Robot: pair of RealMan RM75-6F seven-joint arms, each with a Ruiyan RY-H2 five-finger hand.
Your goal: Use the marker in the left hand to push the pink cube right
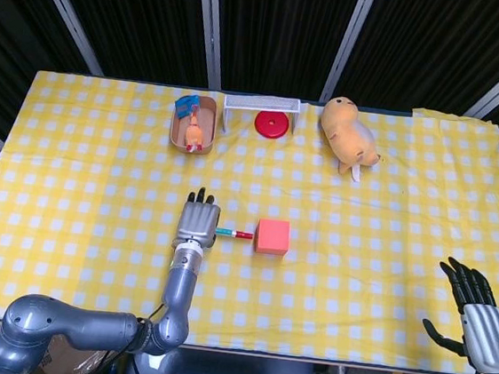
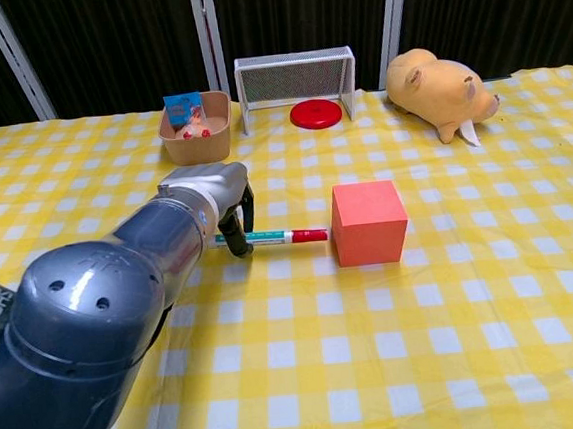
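The marker (image 2: 271,238) is being gripped by the left hand (image 1: 199,221) at frame centre, its red tip being held just beside the pink cube (image 1: 272,237), lying right of centre. The right hand (image 1: 479,318) is being kept open, fingers spread, at lower right.

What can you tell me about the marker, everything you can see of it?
The marker is a slim pen with a white and teal barrel and a red cap end. It lies roughly level just above the checked cloth, pointing right. The left hand grips its rear end, with fingers curled around the barrel. The red tip points at the left face of the pink cube; in the chest view a sliver of cloth seems to show between them, so contact is uncertain.
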